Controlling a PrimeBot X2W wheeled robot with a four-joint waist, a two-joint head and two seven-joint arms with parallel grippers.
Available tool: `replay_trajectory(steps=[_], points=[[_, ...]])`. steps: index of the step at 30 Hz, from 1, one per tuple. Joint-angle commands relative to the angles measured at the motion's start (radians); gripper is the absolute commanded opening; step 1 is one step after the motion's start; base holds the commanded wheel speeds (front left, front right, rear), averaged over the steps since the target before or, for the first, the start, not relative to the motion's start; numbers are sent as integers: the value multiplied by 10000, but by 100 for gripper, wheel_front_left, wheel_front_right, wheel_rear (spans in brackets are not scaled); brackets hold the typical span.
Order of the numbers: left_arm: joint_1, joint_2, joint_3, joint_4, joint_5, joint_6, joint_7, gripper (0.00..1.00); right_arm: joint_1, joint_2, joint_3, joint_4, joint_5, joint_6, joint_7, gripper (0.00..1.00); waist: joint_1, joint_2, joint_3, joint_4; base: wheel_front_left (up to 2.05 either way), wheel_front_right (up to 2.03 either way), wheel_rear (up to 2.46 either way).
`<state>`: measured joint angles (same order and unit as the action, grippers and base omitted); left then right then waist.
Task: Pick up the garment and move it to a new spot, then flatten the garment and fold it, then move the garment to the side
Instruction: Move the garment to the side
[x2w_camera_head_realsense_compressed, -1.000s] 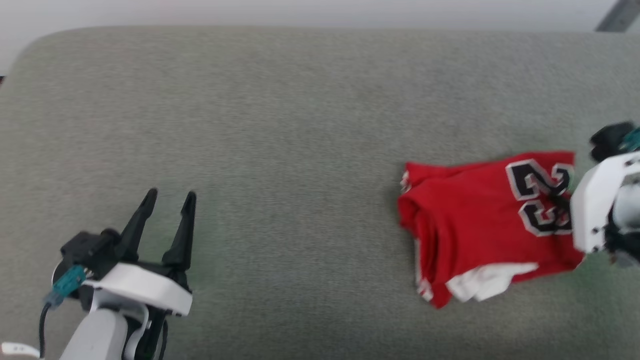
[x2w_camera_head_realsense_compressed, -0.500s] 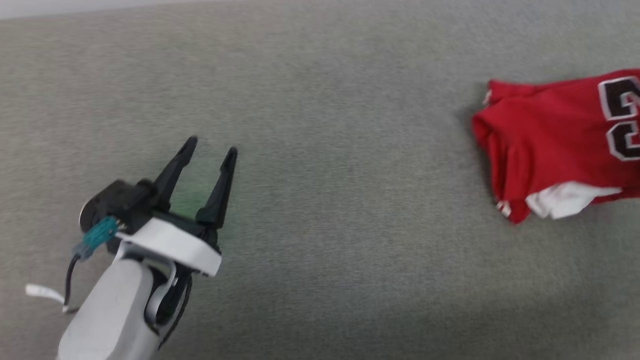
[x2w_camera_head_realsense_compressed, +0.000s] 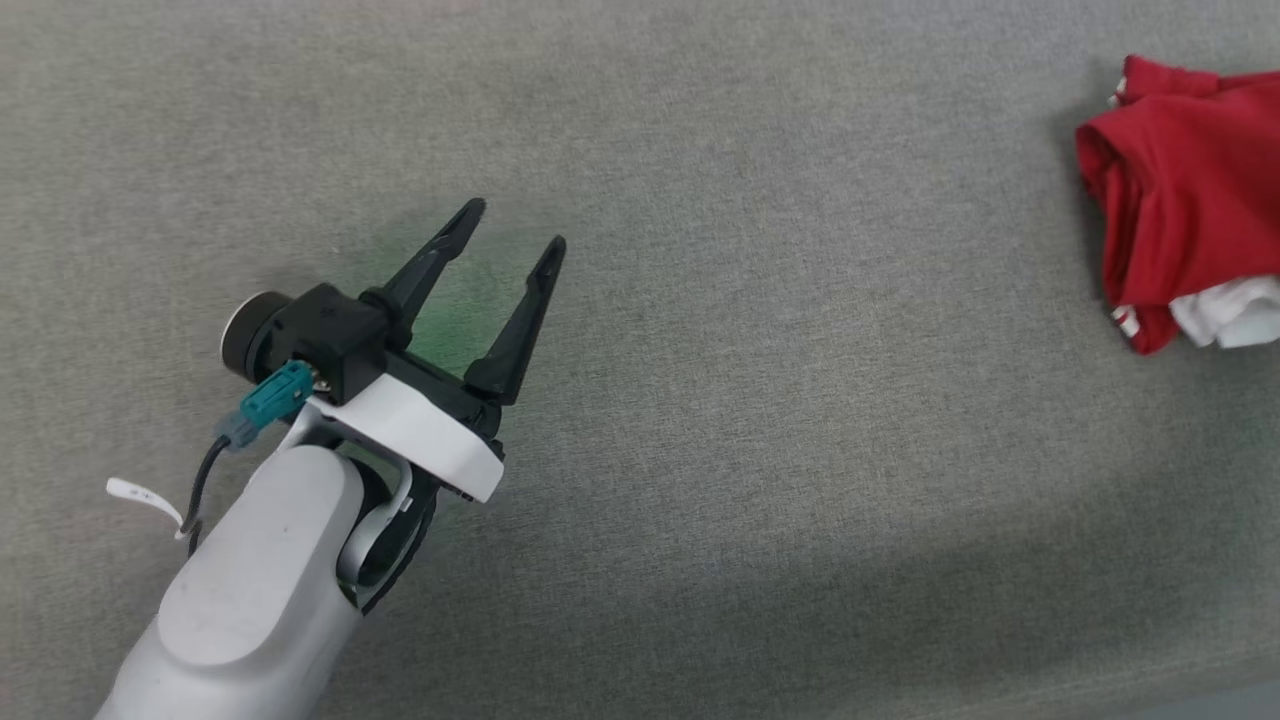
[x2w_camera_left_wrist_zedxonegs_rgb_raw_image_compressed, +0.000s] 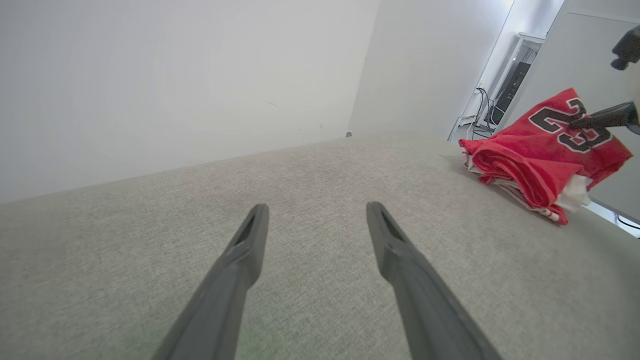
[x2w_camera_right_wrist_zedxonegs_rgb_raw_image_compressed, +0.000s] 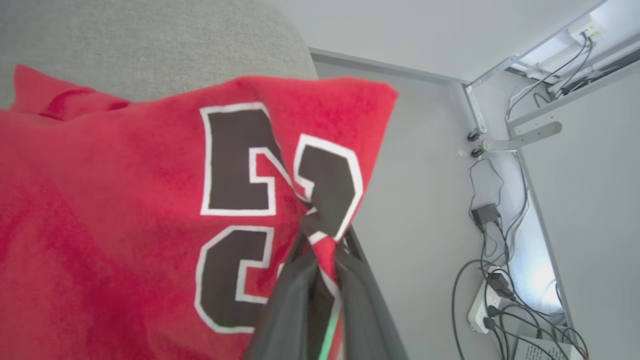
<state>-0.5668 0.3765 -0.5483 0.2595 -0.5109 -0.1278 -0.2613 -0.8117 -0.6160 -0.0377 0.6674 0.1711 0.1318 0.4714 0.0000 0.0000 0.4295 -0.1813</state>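
On the grey fabric surface (x2w_camera_head_realsense_compressed: 760, 400): the garment (x2w_camera_head_realsense_compressed: 1180, 230) lies as a folded red bundle at the far right of the head view, with a white sleeve poking out on the side nearer the robot, well apart from the left arm
Right gripper (x2w_camera_right_wrist_zedxonegs_rgb_raw_image_compressed: 325, 242): fingers pinched together on the garment's edge, right at the black "23" print; the cloth is bunched between them and drawn into a small peak
Why that grip: a pinch on the stack's outer edge lets one arm drag or lift the bundle sideways, though it probably catches only the upper layers
Left gripper (x2w_camera_head_realsense_compressed: 515, 225): fingers spread wide with nothing between them, low over bare fabric; I cannot tell whether they touch it
Why it sits there: judged as parked out of the way, leaving the move to the other arm
Stage: the fold looks done, so this reads as the last step, shifting the garment to the side
Edge: in the right wrist view the held corner reaches past the surface's rounded end, with floor and cables (x2w_camera_right_wrist_zedxonegs_rgb_raw_image_compressed: 500, 280) below
Risk: the layers may slide apart and spoil the fold if pulled by that one corner
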Motion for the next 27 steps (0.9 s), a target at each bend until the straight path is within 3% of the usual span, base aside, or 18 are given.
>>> replay_trajectory(steps=[1, 17, 18, 20, 21, 27], points=[[-145, 38, -31, 23, -99, -33, -49, 100, -174, 93, -30, 82, -215, -22, -146, 0, 0, 0, 99, -62, 0, 0, 0], [-546, 216, -304, 52, -245, -33, -49, 100, -1263, 1245, -928, 2340, -2398, -22, -1990, 2, 0, 0, 412, 224, 0, 0, 0], [-488, 219, -245, 35, -265, -33, -49, 100, -1301, 1262, -958, 2430, -2504, -22, -2073, 24, 0, 0, 386, 242, 0, 0, 0], [-347, 239, -139, 12, -284, -33, -49, 100, -1366, 1354, -785, 2617, -2544, -22, -2226, 55, 0, 0, 303, 269, 0, 0, 0], [-269, 250, -25, 7, -284, -33, -49, 100, -1390, 1330, -731, 2721, -2480, -22, -2197, 100, 0, 0, 244, 275, 0, 0, 0], [314, 317, 566, -141, -296, -33, -48, 100, -1477, 1102, -262, 2940, -1977, -22, -2415, 100, 0, 0, -182, 298, 0, 0, 0]])
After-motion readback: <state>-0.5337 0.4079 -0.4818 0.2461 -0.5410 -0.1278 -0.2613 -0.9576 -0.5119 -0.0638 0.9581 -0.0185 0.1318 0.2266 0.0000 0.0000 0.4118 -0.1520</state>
